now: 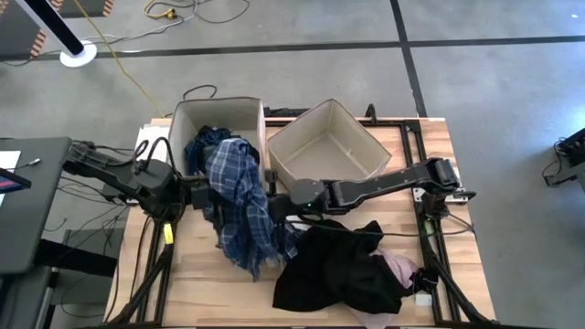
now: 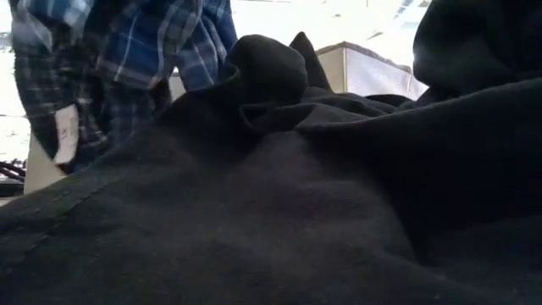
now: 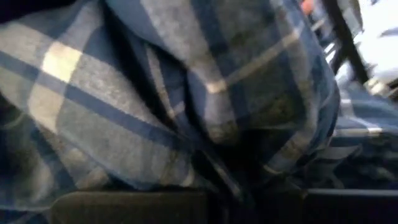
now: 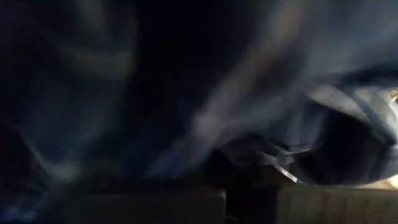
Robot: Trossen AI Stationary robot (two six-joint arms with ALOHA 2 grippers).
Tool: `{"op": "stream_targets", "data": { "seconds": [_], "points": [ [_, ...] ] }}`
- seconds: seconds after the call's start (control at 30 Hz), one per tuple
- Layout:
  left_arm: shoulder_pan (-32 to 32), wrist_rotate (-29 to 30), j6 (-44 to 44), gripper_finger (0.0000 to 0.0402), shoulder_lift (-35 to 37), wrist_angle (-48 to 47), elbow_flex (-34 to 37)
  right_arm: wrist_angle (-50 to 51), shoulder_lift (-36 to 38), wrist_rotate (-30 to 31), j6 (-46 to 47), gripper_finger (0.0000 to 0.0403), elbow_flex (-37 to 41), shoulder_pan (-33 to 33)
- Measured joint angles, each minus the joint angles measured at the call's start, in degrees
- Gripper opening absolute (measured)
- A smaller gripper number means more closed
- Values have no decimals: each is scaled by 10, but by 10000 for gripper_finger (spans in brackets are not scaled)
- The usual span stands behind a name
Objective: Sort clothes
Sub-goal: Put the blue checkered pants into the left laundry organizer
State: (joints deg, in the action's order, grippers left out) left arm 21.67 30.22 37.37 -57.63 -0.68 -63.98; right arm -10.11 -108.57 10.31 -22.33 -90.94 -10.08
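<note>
2 beige boxes (image 1: 218, 114), 1 plaid shirt (image 1: 239, 203), 1 black garment (image 1: 338, 274), 1 pink piece (image 1: 399, 268).

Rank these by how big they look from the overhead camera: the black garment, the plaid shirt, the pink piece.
1. Black garment, largest.
2. Plaid shirt, close behind; partly bunched and hanging, so the gap is unsure.
3. Pink piece, smallest, mostly hidden under the black one.

Wooden table (image 1: 210, 288): two beige boxes (image 1: 324, 137), plaid shirt (image 1: 242, 206), black garment (image 1: 334, 270).
</note>
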Motion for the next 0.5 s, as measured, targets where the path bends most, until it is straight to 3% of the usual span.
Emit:
{"op": "stream_targets", "data": {
  "seconds": [0.23,0.5],
  "points": [
    [0,80,48,9,5,-72,-52,39,2,-11,-22,3,-77,27],
    [-1,179,106,9,31,-105,-77,47,2,-101,-16,2,-161,94]
  ]
}}
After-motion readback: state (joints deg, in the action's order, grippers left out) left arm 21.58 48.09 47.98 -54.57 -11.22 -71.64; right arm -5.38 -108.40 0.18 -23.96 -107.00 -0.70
